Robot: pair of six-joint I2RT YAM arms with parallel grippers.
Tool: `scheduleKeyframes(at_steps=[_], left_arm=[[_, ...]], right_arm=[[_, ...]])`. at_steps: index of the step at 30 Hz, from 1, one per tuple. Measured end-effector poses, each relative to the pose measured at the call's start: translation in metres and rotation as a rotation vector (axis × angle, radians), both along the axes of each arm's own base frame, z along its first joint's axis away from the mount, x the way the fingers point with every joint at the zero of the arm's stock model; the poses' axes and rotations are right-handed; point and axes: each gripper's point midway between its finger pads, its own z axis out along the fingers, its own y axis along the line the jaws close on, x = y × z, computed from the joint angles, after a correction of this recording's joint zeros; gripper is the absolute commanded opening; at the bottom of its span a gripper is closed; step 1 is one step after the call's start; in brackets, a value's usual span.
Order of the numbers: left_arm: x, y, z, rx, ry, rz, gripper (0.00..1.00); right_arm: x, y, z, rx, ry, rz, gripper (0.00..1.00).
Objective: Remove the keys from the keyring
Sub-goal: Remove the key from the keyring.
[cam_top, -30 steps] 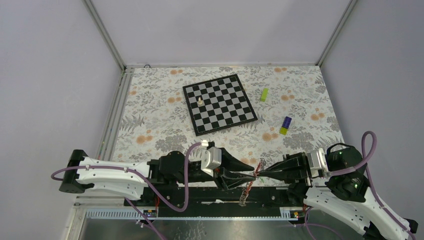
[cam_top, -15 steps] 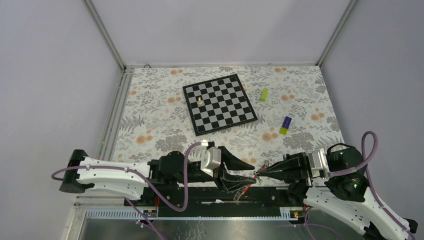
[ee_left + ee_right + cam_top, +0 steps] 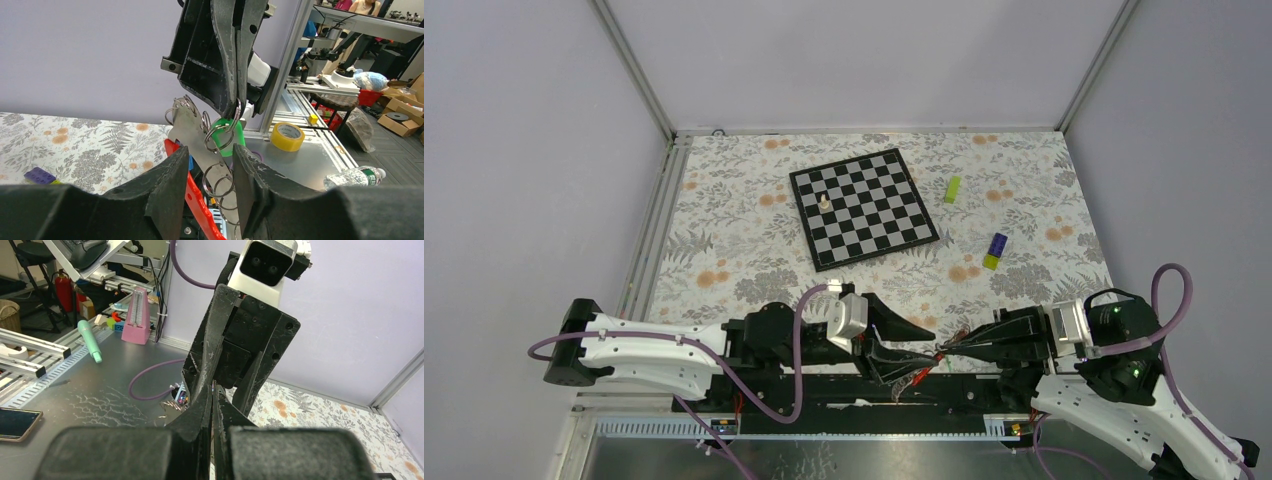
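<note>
Pinching a thin silvery loop of the keyring (image 3: 220, 150) between almost closed fingers, the right end effector (image 3: 235, 104) points down from the top of the left wrist view. We see the left end effector (image 3: 209, 187) with its fingers parted and the bunch hanging in the gap; we cannot tell whether they touch it. The keys (image 3: 186, 131) show a flat silvery blade and a green head, with linked rings and a red strap (image 3: 196, 200) below. The bunch hangs aloft at the near edge of the floral worktop (image 3: 724, 250), well apart from the chessboard (image 3: 864, 207). Pale lilac walls enclose it.
</note>
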Motion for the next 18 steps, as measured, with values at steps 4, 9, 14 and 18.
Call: scheduleKeyframes(at_steps=[4, 9, 14, 18], left_arm=[[-0.0001, 0.0003, 0.003, -0.012, 0.0, 0.0, 0.41], [-0.0006, 0.0004, 0.0039, -0.016, -0.001, -0.003, 0.4], [-0.0023, -0.0031, 0.0016, -0.014, -0.003, -0.013, 0.39], [-0.0049, -0.0064, -0.0032, -0.001, -0.004, -0.027, 0.33]], right_arm=[[-0.0013, -0.0002, 0.0004, 0.001, -0.004, 0.007, 0.0], [-0.0013, 0.0004, -0.0014, -0.002, -0.002, 0.01, 0.0], [-0.0011, 0.0007, -0.0022, -0.004, -0.001, 0.01, 0.0], [-0.001, 0.0008, -0.0023, -0.004, -0.001, 0.01, 0.0]])
